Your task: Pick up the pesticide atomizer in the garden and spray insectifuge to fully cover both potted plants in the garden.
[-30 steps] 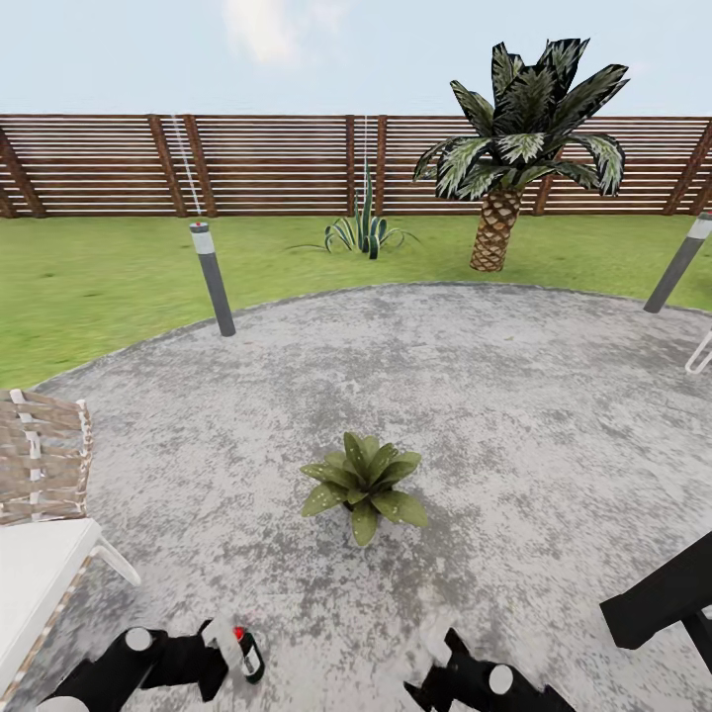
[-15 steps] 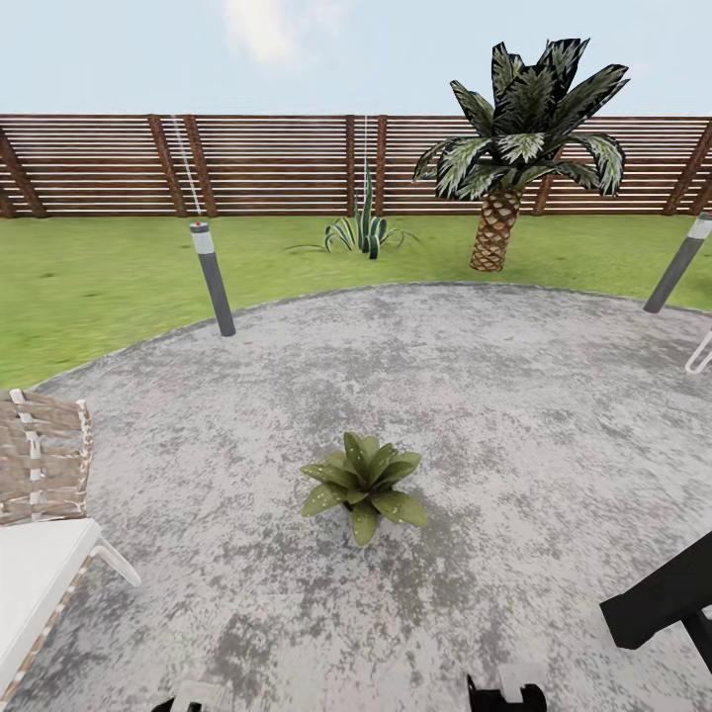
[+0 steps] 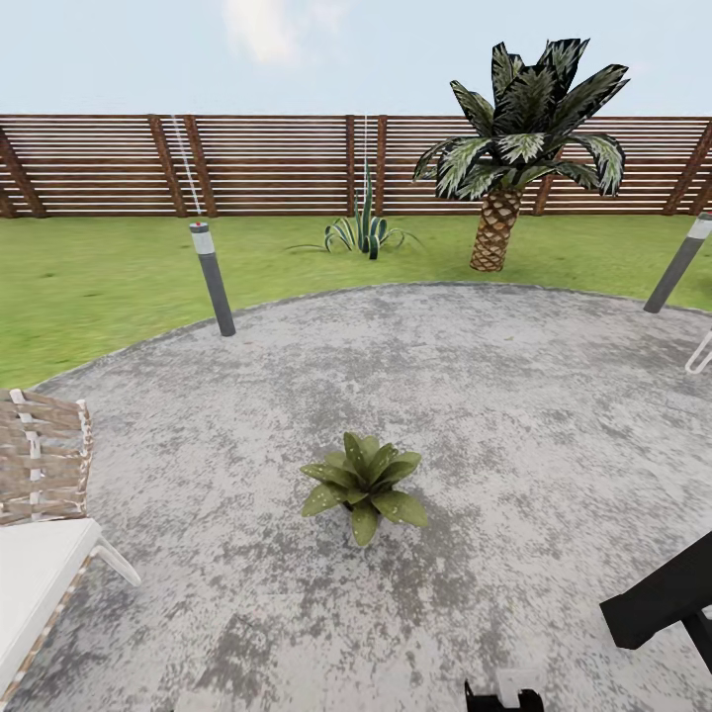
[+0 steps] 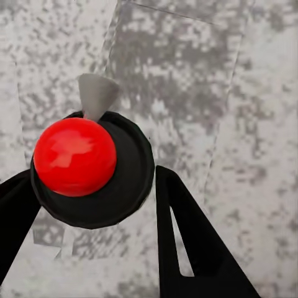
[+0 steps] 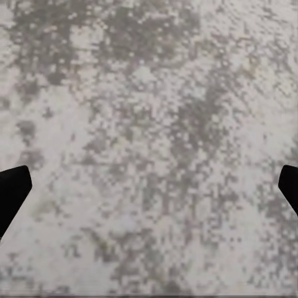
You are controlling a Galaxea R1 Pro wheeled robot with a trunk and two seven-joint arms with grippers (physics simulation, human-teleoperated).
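Atomizer (image 4: 93, 167) in left gripper (image 4: 93, 211)

A mottled grey paved circle (image 3: 475, 396) spreads across the foreground, edged by green lawn (image 3: 99, 287). A brown horizontal-slat fence (image 3: 277, 163) closes the back under a pale blue sky. A palm (image 3: 514, 129) and spiky agave (image 3: 364, 232) stand on the grass, grey lamp posts (image 3: 212, 277) at the paving's rim, a wicker chair (image 3: 40, 485) at left
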